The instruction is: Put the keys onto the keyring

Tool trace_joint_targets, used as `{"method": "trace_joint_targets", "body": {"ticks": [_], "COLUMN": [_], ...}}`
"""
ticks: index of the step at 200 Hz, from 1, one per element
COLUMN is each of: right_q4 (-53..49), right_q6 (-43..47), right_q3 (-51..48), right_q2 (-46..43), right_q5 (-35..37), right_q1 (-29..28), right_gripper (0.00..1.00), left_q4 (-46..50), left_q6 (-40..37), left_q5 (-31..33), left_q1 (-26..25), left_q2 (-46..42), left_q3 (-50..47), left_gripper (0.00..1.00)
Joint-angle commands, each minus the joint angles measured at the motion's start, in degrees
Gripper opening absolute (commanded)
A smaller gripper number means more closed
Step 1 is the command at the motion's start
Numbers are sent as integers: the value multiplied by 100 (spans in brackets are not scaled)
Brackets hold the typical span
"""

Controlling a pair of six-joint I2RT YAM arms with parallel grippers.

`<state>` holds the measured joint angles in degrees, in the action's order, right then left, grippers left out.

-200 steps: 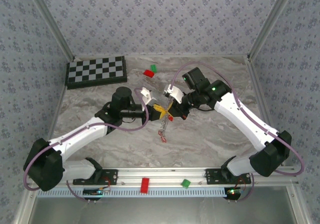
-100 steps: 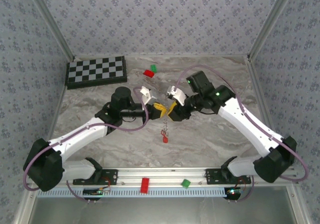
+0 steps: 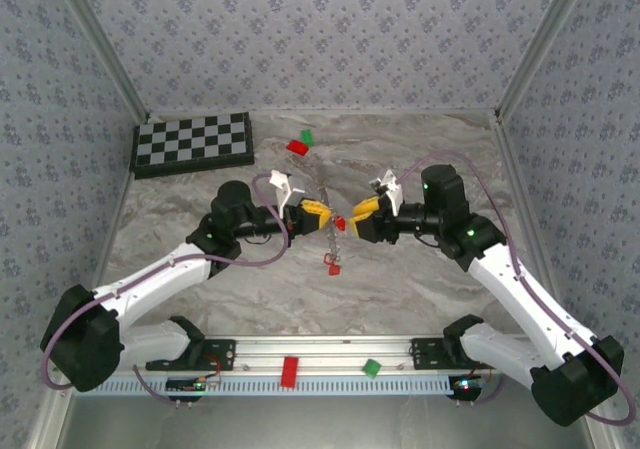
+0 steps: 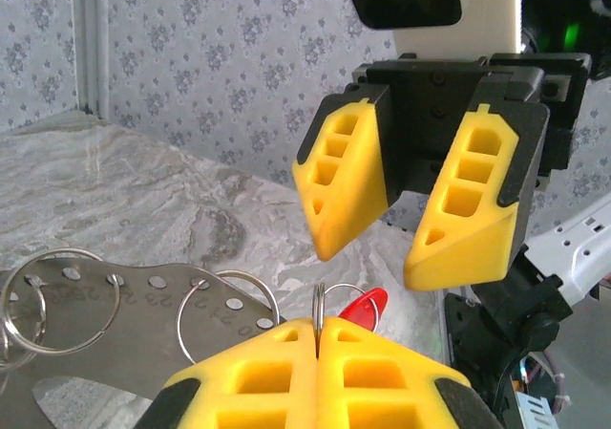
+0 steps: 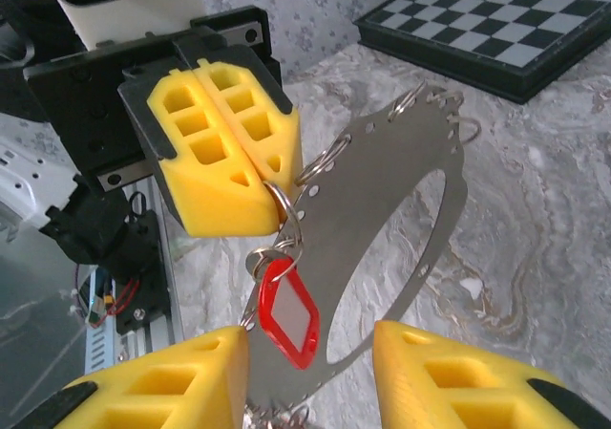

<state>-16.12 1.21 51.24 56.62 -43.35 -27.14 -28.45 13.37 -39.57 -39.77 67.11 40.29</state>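
Flat perforated keyring (image 5: 382,152) — red plastic key (image 5: 288,316)

The keyring (image 5: 372,152) is a flat, dull grey band bent into a wide loop. It is drilled with small holes that carry thin split rings, and it hangs tilted above the bench by one split ring pinched in the closed left end effector (image 5: 275,195). One key (image 5: 289,314), with a bright red head and pale grey centre, dangles from linked rings just below those fingers. A second key (image 3: 328,260) shows red at the near end of the band.
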Motion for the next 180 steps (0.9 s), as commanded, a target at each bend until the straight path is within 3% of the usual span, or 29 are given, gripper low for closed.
{"method": "trace_joint_targets", "body": {"ticks": [1, 48, 85, 128, 180], "right_q4": [587, 609, 267, 188, 18], "right_q6": [-287, -238, -58, -7, 59], "right_q3": [-57, 59, 188, 132, 222], "right_q2": [-21, 181, 288, 278, 535], "right_q5": [-214, -167, -101, -72, -362], "right_q1": [-63, -324, -349, -327, -354], "right_gripper": [40, 38, 16, 1, 0], "left_q4": [-508, -366, -330, -320, -490], "left_q6": [122, 43, 24, 14, 155], "left_q5": [62, 72, 124, 172, 97], "left_q1": [-67, -131, -135, -131, -145], "left_q2": [-189, -207, -257, -335, -400], "left_q3": [40, 92, 91, 66, 40], "left_gripper": [0, 0, 0, 0, 0]}}
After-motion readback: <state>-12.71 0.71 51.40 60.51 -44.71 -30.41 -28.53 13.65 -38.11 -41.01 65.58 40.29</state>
